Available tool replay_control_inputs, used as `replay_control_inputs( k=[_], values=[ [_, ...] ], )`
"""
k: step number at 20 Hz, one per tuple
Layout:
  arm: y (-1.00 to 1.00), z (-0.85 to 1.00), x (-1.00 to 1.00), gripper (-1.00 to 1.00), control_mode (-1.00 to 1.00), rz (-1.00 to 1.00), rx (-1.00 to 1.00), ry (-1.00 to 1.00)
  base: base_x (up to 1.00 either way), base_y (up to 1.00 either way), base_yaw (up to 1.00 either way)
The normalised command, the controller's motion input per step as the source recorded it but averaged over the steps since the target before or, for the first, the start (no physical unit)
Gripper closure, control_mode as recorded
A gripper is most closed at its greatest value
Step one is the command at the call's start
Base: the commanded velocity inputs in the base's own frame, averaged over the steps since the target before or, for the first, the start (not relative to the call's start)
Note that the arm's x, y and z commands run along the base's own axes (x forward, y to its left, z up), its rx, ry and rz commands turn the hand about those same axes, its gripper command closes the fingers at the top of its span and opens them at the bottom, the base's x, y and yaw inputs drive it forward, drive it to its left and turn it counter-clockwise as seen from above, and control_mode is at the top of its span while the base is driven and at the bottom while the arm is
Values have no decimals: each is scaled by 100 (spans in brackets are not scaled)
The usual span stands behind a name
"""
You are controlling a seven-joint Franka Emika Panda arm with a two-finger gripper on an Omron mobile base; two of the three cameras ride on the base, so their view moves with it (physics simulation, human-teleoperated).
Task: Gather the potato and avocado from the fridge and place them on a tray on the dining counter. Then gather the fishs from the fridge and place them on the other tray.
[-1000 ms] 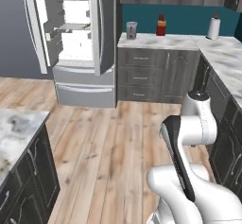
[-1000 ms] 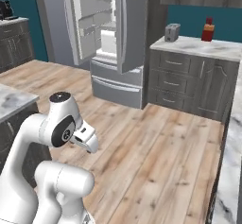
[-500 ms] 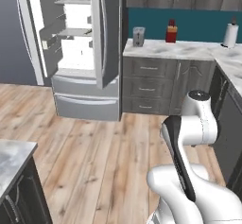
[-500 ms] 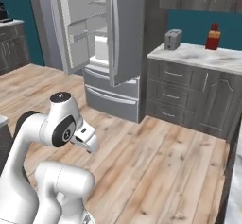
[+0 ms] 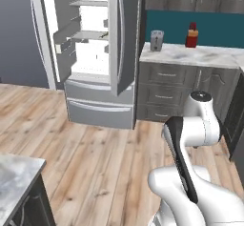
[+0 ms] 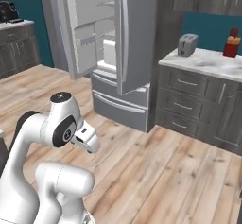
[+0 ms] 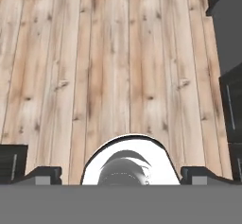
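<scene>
The fridge [image 5: 102,53] stands left of the counter [image 5: 190,56] bearing a toaster [image 5: 157,40].

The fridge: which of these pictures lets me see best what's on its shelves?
The left base view. It looks straight into the open fridge, showing white shelves and door bins. The right base view shows the fridge from the side, its door hiding most of the inside. The hand view faces the wooden floor.

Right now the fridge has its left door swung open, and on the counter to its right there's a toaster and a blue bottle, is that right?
Not quite: the bottle is red, not blue, as the left base view shows. The rest holds: the fridge has its left door open, and the toaster stands on the counter to its right.
</scene>
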Motion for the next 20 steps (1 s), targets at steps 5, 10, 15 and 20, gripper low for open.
replay_control_inputs(
  k=[5, 10, 15, 20],
  values=[
    [0, 0, 0, -100, 100, 0, 0, 0, 64, 15, 27],
    [0, 0, 0, -100, 100, 0, 0, 0, 68, 0, 36],
    [0, 0, 0, -100, 100, 0, 0, 0, 62, 0, 38],
    [0, 0, 0, -100, 100, 0, 0, 0, 66, 0, 38]
  ],
)
